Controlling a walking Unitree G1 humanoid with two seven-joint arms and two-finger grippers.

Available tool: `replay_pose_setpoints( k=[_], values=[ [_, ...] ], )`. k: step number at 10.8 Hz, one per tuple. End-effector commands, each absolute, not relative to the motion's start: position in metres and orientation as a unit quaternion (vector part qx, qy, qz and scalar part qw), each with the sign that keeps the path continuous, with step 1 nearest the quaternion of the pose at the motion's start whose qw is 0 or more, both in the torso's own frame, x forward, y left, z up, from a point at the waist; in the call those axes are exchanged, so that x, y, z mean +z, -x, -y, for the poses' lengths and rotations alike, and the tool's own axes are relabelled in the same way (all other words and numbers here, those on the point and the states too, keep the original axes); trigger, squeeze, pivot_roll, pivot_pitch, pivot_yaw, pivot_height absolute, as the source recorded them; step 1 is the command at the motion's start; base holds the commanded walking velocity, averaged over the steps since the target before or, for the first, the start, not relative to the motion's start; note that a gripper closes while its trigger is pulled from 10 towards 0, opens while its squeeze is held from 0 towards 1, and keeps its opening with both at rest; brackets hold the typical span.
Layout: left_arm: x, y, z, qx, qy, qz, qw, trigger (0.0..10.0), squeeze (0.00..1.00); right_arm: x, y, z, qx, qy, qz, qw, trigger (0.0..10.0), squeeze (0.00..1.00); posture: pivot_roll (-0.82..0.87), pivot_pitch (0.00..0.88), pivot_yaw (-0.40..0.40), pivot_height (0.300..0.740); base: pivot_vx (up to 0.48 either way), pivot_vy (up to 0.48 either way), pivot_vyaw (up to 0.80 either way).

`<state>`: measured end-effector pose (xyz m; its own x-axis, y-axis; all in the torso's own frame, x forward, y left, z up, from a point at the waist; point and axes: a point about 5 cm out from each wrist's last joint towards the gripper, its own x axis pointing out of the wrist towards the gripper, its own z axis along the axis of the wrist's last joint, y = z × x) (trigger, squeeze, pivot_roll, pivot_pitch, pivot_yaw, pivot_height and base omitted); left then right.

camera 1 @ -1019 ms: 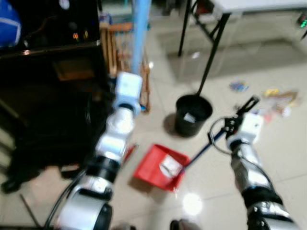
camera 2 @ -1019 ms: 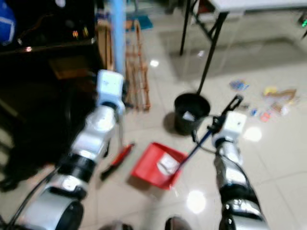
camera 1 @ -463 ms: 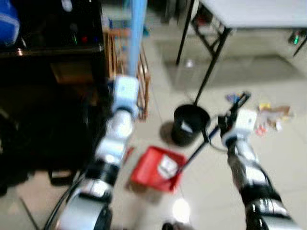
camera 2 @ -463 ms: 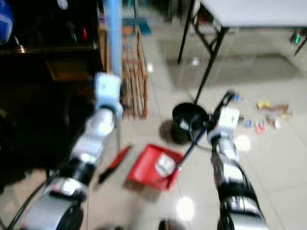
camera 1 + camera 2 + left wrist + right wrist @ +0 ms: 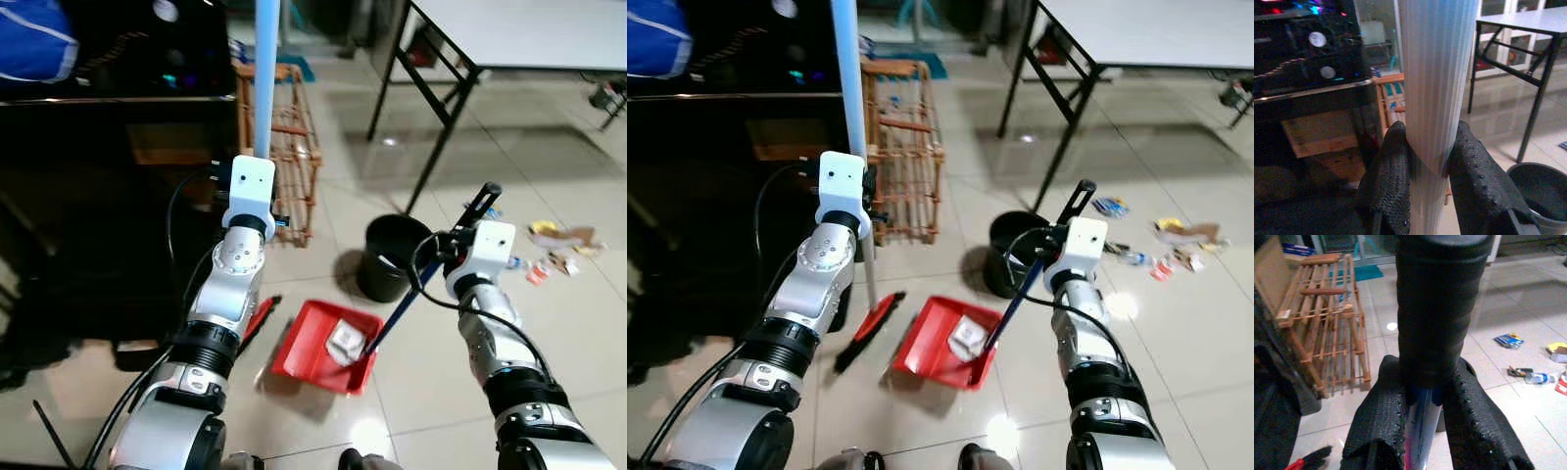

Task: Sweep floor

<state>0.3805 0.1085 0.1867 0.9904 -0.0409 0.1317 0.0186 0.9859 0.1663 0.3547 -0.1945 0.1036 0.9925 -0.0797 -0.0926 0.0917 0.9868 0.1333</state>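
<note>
My left gripper (image 5: 1427,161) is shut on the pale blue broom pole (image 5: 849,88), which stands upright; its red and black brush head (image 5: 867,330) rests on the tiles. My right gripper (image 5: 1425,396) is shut on the dustpan handle (image 5: 1019,294), a blue shaft with a black grip. The red dustpan (image 5: 926,348) lies flat on the floor between my arms, with a crumpled white scrap (image 5: 968,338) inside. Scattered litter (image 5: 1176,245) lies on the tiles to the right.
A black bin (image 5: 1014,253) stands just behind the dustpan. A wooden rack (image 5: 906,157) is behind the broom, dark furniture (image 5: 715,176) to the left. A white table with black legs (image 5: 1068,108) stands at the back right. Open tiles lie in front.
The camera has shifted and sharpened. Both grippers keep their hold; broom, dustpan and bin stand much as before.
</note>
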Motion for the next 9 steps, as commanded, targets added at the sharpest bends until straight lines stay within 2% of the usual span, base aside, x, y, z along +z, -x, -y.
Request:
replay_pose_setpoints(
  k=[1, 9],
  values=[
    [0.2029, -0.3826, -0.1011, -0.027, -0.082, 0.101, 0.991, 10.0, 0.00, 0.1163, -0.3595, 0.1982, -0.053, -0.075, -0.016, 0.996, 10.0, 0.00, -0.01, 0.134, -0.047, 0.740, 0.000, 0.000, 0.00],
    [0.2017, -0.3815, -0.1034, -0.024, -0.085, 0.099, 0.991, 10.0, 0.00, 0.1122, -0.3573, 0.1954, -0.053, -0.079, -0.019, 0.995, 10.0, 0.00, -0.01, 0.159, -0.043, 0.740, 0.000, 0.000, 0.00]
  ],
)
